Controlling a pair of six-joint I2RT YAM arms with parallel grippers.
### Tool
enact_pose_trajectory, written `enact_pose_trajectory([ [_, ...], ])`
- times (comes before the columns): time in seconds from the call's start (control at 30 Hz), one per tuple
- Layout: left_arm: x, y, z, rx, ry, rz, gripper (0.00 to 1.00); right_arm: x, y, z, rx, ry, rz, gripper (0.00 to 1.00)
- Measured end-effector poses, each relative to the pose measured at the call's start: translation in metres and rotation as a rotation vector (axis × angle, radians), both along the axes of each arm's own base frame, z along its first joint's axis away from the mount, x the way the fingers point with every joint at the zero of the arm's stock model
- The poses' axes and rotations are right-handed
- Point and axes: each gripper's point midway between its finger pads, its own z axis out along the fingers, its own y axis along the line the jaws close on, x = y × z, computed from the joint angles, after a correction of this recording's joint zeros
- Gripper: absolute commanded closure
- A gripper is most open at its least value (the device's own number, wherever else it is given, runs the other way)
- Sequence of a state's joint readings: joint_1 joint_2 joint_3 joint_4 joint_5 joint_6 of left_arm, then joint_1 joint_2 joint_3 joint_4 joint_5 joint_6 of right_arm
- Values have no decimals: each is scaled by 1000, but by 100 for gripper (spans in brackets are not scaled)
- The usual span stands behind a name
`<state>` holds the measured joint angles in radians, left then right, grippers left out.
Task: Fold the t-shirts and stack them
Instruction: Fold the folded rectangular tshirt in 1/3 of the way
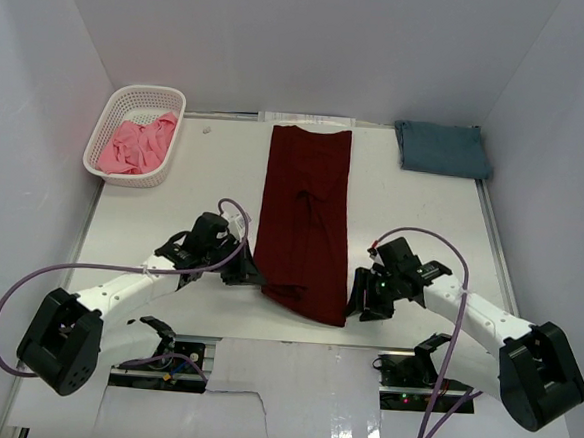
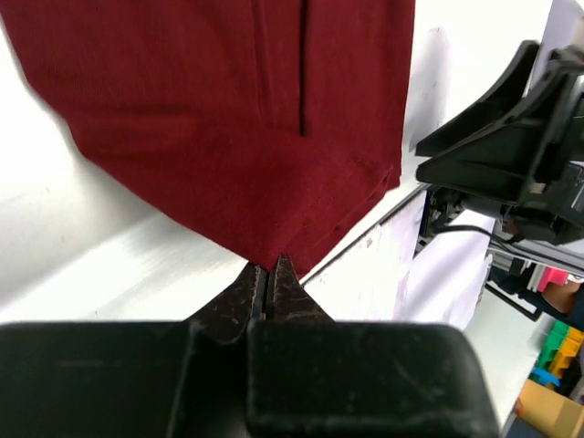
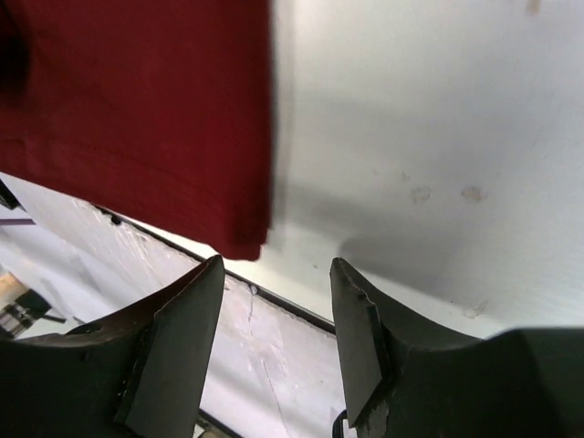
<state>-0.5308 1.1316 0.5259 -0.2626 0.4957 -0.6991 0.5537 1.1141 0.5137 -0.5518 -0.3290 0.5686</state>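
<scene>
The dark maroon t-shirt (image 1: 306,210) lies as a long narrow folded strip down the middle of the table. My left gripper (image 1: 251,274) sits at its near left corner. In the left wrist view the left gripper (image 2: 270,265) is shut, pinching the very corner of the maroon t-shirt (image 2: 228,137). My right gripper (image 1: 355,296) is at the near right corner. In the right wrist view the right gripper (image 3: 277,263) stands open and empty, and the maroon t-shirt's (image 3: 137,119) corner lies just beyond its left finger. The slate-blue t-shirt (image 1: 442,149) lies folded at the back right. The pink t-shirt (image 1: 135,146) is bunched in the basket.
A white lattice basket (image 1: 109,116) stands at the back left. The table's front edge (image 3: 274,297) runs just under the maroon shirt's near end. White walls close in the back and both sides. The right arm (image 2: 511,155) shows at the right of the left wrist view.
</scene>
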Motion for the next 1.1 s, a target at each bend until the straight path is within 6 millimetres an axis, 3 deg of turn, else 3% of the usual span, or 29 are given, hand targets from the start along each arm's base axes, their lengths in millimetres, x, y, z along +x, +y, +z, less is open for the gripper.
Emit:
enact_pose_trajectory([
  [0.13,-13,4,-9,-4,32,-4,100,-20,4,-10,70,56,-40,44],
  [0.3,-33,11,-33,27,105,-9,100,-20,18,-8,155,60,-72,44],
  [0.53,-46,11,-46,30,136,-22,100,-11,26,-8,185,53,-99,45],
  [0.67,-50,11,-51,32,148,-23,100,-8,27,-12,179,49,-99,60],
  [0.9,-49,9,-53,29,145,-26,100,-5,30,-16,180,56,-101,69],
  [0.97,-48,9,-54,28,143,-27,100,-4,30,-18,176,47,-97,90],
  [1.1,-48,9,-56,31,148,-27,100,-4,29,-21,161,52,-102,92],
])
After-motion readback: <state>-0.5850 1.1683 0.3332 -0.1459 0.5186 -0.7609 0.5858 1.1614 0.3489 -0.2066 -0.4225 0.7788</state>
